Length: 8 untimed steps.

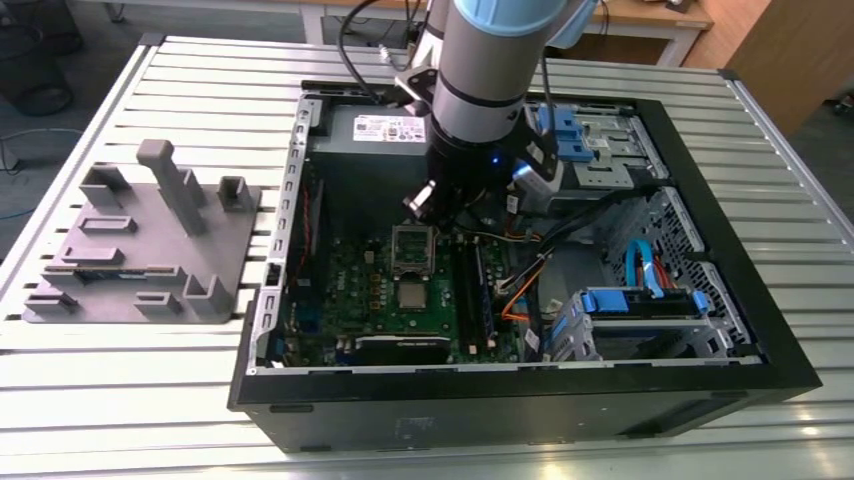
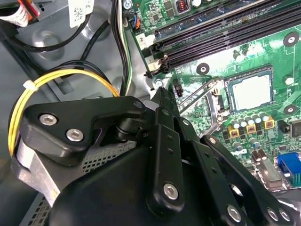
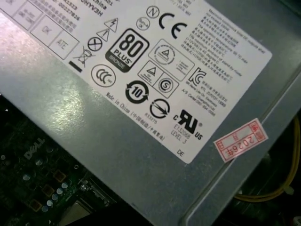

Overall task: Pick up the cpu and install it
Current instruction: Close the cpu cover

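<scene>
In the second wrist view the gripper (image 2: 162, 94) has its fingers pressed together and grasps nothing. The cpu (image 2: 250, 90) sits in its socket (image 2: 225, 84) on the green board (image 2: 263, 42), at about three o'clock from the fingertips. In the exterior view the grey box (image 1: 380, 128) stands beyond the arm (image 1: 487, 80).

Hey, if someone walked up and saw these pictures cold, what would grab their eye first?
Probably the arm reaching down into the open computer case, its gripper hanging just above the green motherboard. Next, the cpu, a silver square in its socket in the second wrist view. Then the grey power supply with its white label.
</scene>
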Each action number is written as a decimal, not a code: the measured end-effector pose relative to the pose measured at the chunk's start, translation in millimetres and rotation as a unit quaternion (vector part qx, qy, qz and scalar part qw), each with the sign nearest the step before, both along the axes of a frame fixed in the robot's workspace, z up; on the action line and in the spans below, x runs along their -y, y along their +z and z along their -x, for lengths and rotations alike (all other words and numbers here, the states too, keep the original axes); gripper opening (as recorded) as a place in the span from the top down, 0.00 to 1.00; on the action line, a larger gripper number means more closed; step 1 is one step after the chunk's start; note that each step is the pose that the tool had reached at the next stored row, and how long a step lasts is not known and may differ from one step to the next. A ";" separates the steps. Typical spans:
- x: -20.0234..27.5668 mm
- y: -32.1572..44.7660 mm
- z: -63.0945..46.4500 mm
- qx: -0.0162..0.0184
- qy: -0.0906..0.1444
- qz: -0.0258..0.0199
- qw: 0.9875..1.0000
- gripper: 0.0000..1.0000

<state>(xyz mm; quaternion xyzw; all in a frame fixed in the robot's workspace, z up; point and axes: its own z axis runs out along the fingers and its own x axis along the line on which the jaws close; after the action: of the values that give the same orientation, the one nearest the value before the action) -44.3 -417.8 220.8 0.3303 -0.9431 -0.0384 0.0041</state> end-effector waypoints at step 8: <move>0.2 3.9 0.6 0.001 0.008 0.000 1.000 0.89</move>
<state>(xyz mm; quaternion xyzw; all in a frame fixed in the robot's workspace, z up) -44.9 -418.0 224.7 0.3383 -0.9403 -0.0381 0.0037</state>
